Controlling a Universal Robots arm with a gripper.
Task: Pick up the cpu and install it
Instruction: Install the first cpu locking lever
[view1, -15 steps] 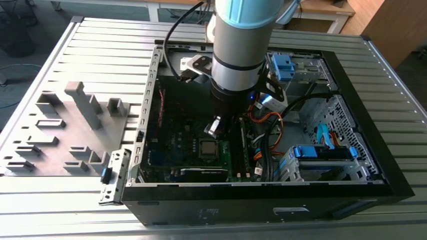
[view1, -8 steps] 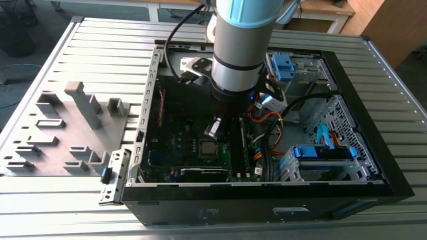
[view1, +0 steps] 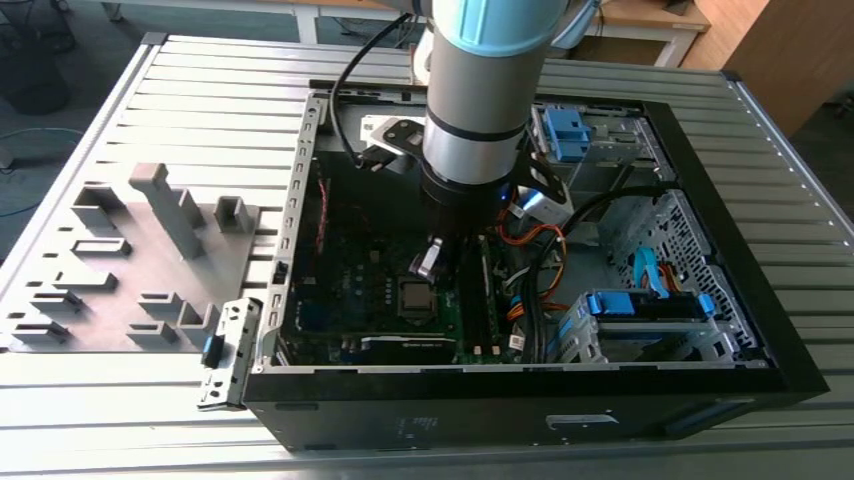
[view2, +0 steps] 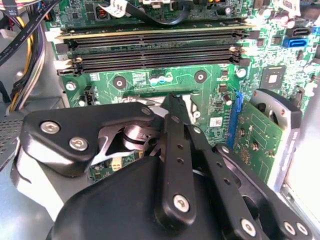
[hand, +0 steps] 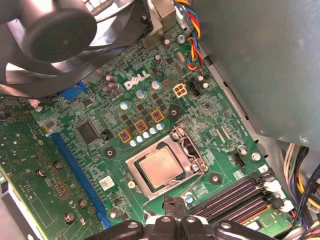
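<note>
The cpu (hand: 160, 169), a small silver-grey square, lies flat in the black socket frame (hand: 186, 150) on the green motherboard (hand: 100, 150); in the exterior view the cpu (view1: 416, 297) shows inside the open computer case (view1: 747, 300). My gripper (view1: 430, 266) hangs just above the board, slightly toward the exterior view's right of the socket. Its black fingertips sit close together in both wrist views, gripper (hand: 179, 202) and gripper (view2: 172, 102), with nothing held. It stands between the socket and the memory slots (hand: 240, 192), apart from the cpu.
A black fan (hand: 60, 30) hangs near the board's left side. Bundled cables (view1: 534, 250) and blue drive cages (view1: 647, 305) fill the case at the exterior view's right. A grey fixture plate (view1: 120, 270) with upright blocks lies on the slatted table beside the case.
</note>
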